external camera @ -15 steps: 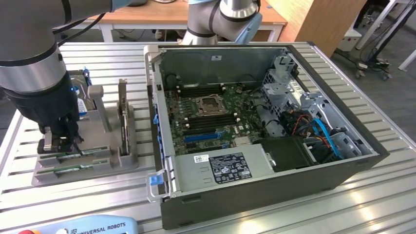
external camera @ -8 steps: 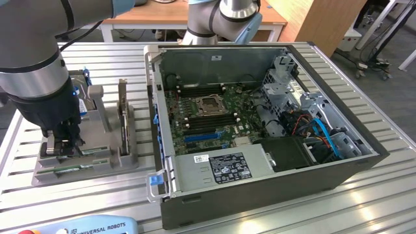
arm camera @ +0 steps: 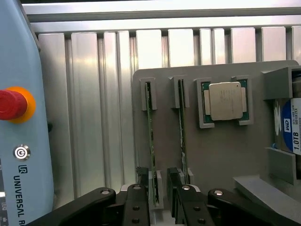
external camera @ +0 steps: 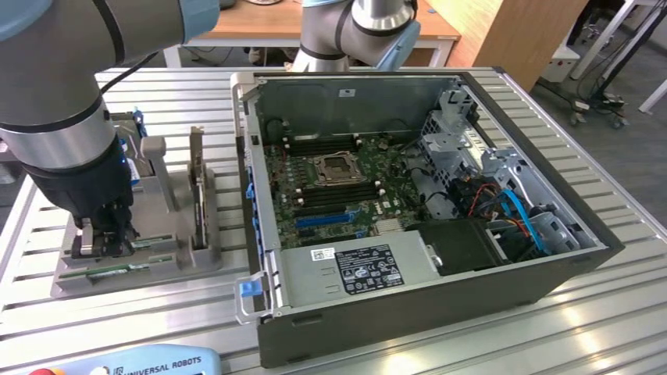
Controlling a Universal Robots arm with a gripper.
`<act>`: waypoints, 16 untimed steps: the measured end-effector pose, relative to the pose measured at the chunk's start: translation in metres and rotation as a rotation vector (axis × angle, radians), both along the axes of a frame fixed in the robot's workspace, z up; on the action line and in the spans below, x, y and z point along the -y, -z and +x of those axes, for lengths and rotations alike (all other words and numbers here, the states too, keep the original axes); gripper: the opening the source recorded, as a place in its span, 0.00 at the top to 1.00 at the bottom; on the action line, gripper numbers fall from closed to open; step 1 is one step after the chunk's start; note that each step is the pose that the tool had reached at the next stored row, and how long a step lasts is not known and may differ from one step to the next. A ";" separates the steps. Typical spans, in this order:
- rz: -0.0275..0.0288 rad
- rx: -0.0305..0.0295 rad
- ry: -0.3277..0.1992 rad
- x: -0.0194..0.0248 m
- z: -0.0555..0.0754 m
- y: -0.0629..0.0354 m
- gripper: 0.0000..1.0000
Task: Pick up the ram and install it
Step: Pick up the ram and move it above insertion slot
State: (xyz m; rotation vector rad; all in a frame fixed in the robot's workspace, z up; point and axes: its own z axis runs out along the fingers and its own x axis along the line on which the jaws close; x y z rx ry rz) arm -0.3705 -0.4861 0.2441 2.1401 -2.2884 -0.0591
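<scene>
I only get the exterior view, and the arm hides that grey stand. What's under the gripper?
Observer: A ram stick, standing on edge in the holder.
Operator: Has the gripper got it?
Observer: The gripper is open, one jaw on each side of the stick's end.
Operator: Anything else on that stand?
Observer: A second stick stands beside it, on the side nearer a silver processor.

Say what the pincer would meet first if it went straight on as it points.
Probably the ram on edge in the grey holder, right under the open pincer; depth is unclear, so the fingers may straddle it.
</scene>
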 end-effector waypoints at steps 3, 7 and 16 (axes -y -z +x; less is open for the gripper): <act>0.0000 0.0000 0.000 0.0000 0.000 0.0044 0.70; 0.0000 0.0000 0.000 0.0000 0.000 0.0088 0.70; 0.0001 0.0000 -0.001 0.0003 0.000 0.0139 0.70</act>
